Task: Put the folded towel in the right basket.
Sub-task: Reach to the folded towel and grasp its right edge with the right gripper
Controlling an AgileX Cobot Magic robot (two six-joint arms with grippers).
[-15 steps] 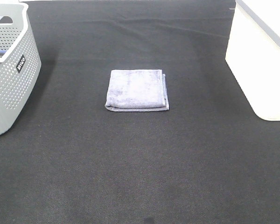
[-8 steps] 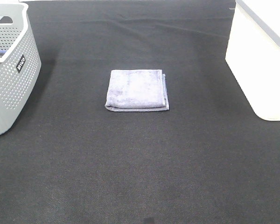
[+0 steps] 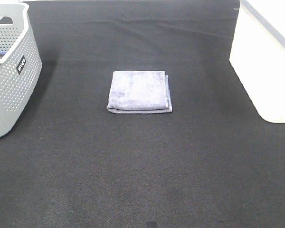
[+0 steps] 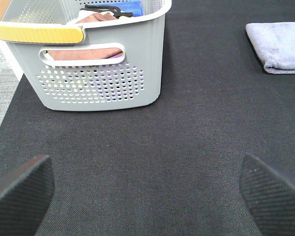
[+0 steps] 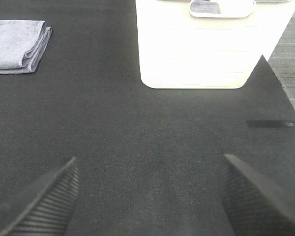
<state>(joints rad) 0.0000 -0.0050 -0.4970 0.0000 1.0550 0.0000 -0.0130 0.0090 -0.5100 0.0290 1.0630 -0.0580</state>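
The folded lavender-grey towel (image 3: 139, 91) lies flat in the middle of the black mat. It also shows in the left wrist view (image 4: 280, 46) and the right wrist view (image 5: 17, 45). The right basket (image 3: 268, 52) is white and stands at the right edge; the right wrist view shows its wall (image 5: 201, 54). My left gripper (image 4: 147, 189) is open and empty, low over the mat, short of the grey basket. My right gripper (image 5: 150, 196) is open and empty, short of the white basket. Neither gripper shows in the exterior view.
A grey perforated basket (image 3: 9, 71) with a yellow handle (image 4: 37, 33) stands at the left edge and holds folded cloths. The black mat (image 3: 142, 166) covers the table. The mat's edge and the floor show beside both baskets in the wrist views.
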